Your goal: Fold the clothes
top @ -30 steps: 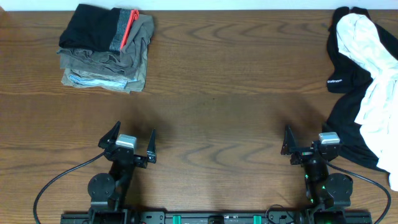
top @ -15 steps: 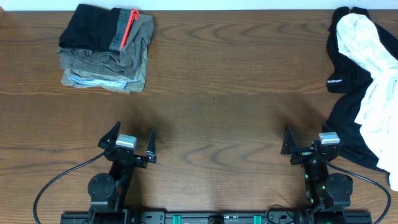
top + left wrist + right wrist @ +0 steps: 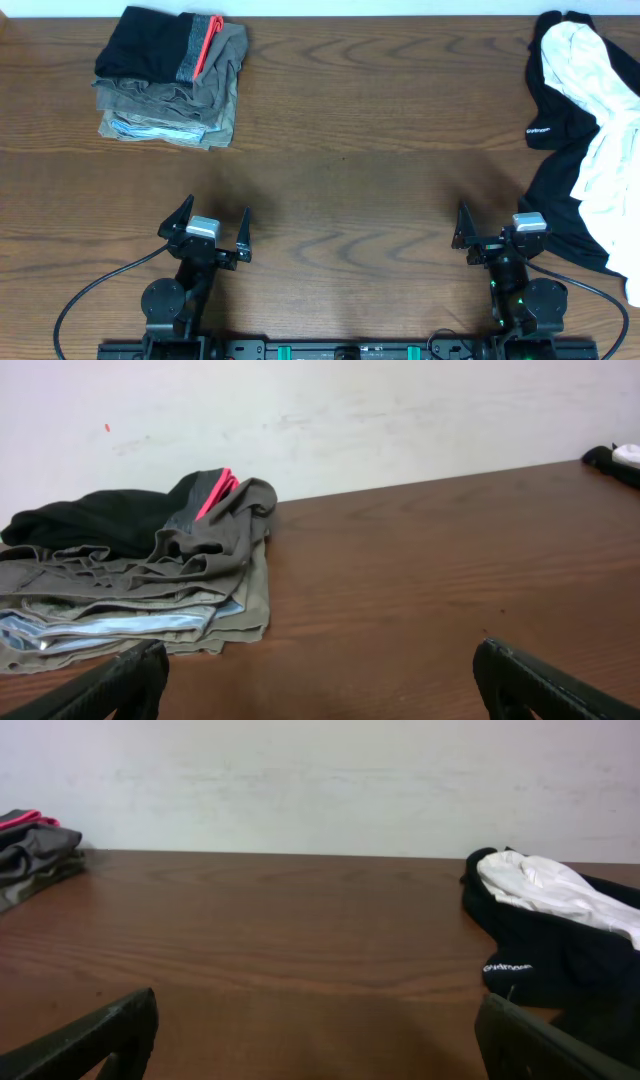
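Black leggings [image 3: 150, 45] with a grey waistband edged red-orange lie folded on top of a stack at the table's far left; the left wrist view has them as leggings [image 3: 95, 520] at left. A loose heap of black-and-white clothes [image 3: 585, 140] sprawls along the right edge, and shows as clothes [image 3: 555, 925] in the right wrist view. My left gripper [image 3: 216, 212] rests open near the front edge, well short of the stack, open gripper [image 3: 320, 665] holding nothing. My right gripper [image 3: 514, 222] is open just left of the heap's lower part, gripper [image 3: 318, 1012] empty.
Under the leggings lie folded grey and olive-green garments [image 3: 170, 105], with a pale blue layer at the bottom. Bare brown wooden tabletop [image 3: 340, 150] spans between stack and heap. A white wall [image 3: 320, 780] rises behind the far edge.
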